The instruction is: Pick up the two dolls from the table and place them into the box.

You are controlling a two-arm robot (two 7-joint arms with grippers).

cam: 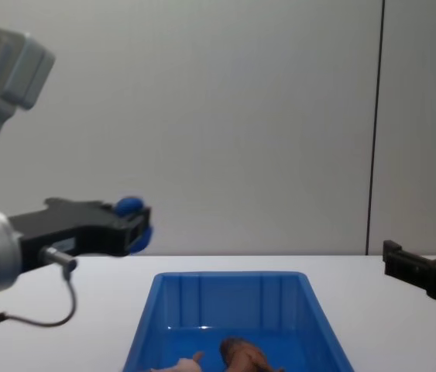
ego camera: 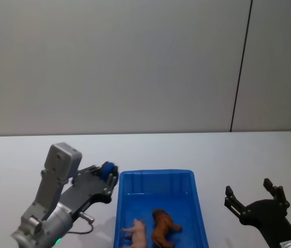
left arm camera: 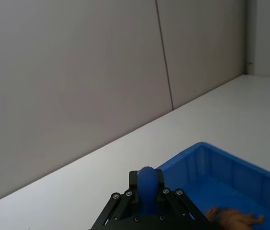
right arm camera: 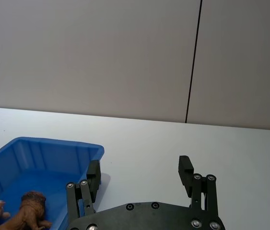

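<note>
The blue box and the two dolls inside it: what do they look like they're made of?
The blue box looks like moulded hard plastic: glossy walls with ribs and a light glint near the floor. The brown doll seems to be a rigid figurine, probably plastic or rubber, with a sculpted shaggy mane. The pink doll looks smooth and matte, likely the same kind of plastic, though that stays uncertain.

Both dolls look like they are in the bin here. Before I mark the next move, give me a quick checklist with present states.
1. Shaggy dark brown toy animal inside the bright blue rectangular plastic bin: ok.
2. Pale pink piglet-like toy inside the bin, beside the brown one: ok.
3. Left claw shut, holding nothing, outside the bin's left rim: ok.
4. Right claw open and empty, to the bin's right: ok.
5. Both claws raised above the plain white tabletop: ok in the chest view.
6. Whether the dolls stand or lie: cannot tell.
</note>
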